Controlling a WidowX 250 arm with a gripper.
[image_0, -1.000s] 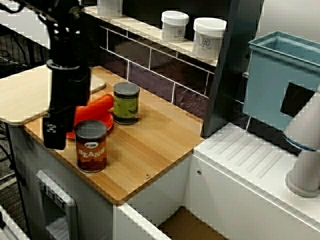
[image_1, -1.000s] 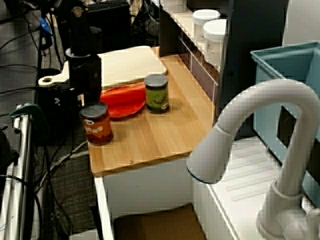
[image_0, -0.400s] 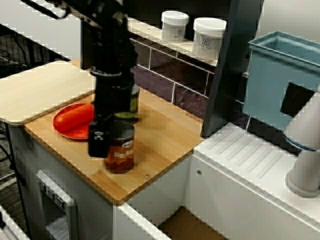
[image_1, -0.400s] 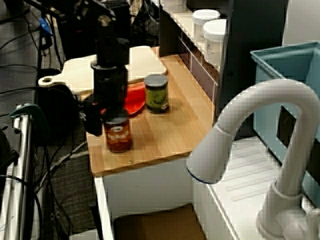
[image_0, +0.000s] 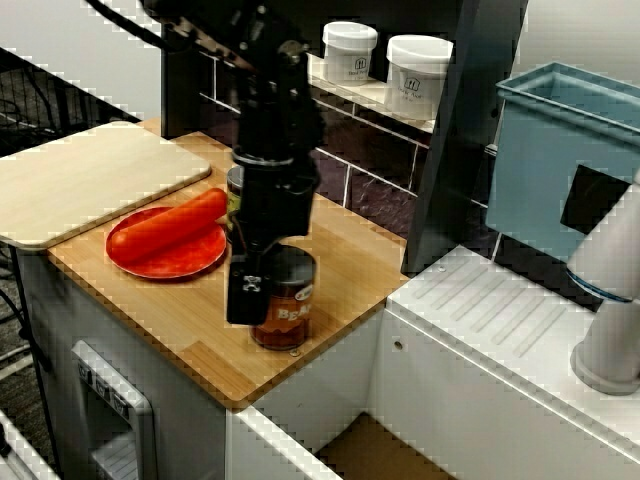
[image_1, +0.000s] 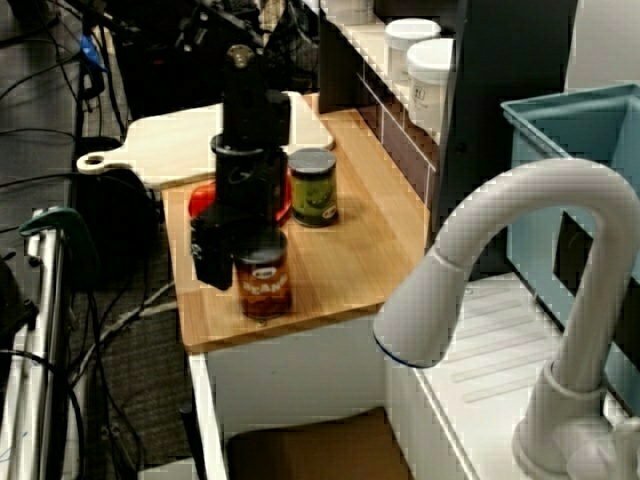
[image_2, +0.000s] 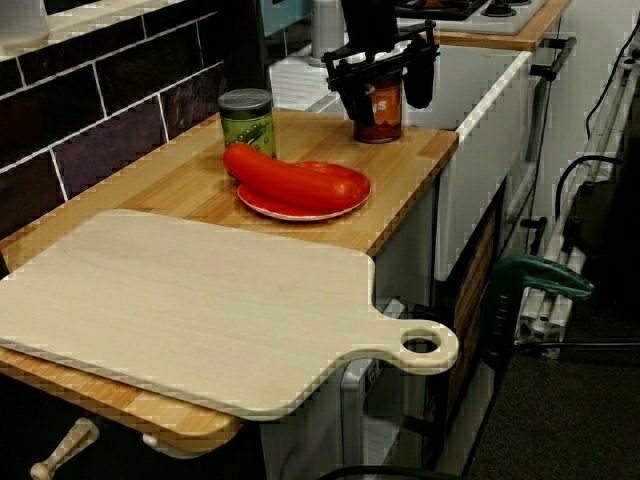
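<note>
In the view from above the counter, my gripper (image_0: 272, 300) is open against a brown can labelled BEANS (image_0: 288, 312), near the front right corner of the wooden counter (image_0: 340, 260). The view from the sink side shows the beans can (image_1: 265, 287) upright under the black arm. In the view from the cutting-board end, dark fingers (image_2: 349, 98) flank the beans can (image_2: 380, 100) on both sides. I cannot tell whether it rests on the wood. Behind it stand a green-labelled can (image_1: 313, 188) and a red plate (image_0: 165, 255) bearing a long red vegetable (image_0: 165, 225).
A pale cutting board (image_0: 80, 180) overhangs the counter's left end. Two white jars (image_0: 350, 50) stand on the back shelf. Right of the counter are a white ridged drainboard (image_0: 500, 320), a blue bin (image_0: 560, 160) and a white faucet (image_1: 500, 260).
The gripper came from beside the plate, stayed open and pushed the beans can rightward along the counter's front. The plate and red vegetable are now uncovered.
</note>
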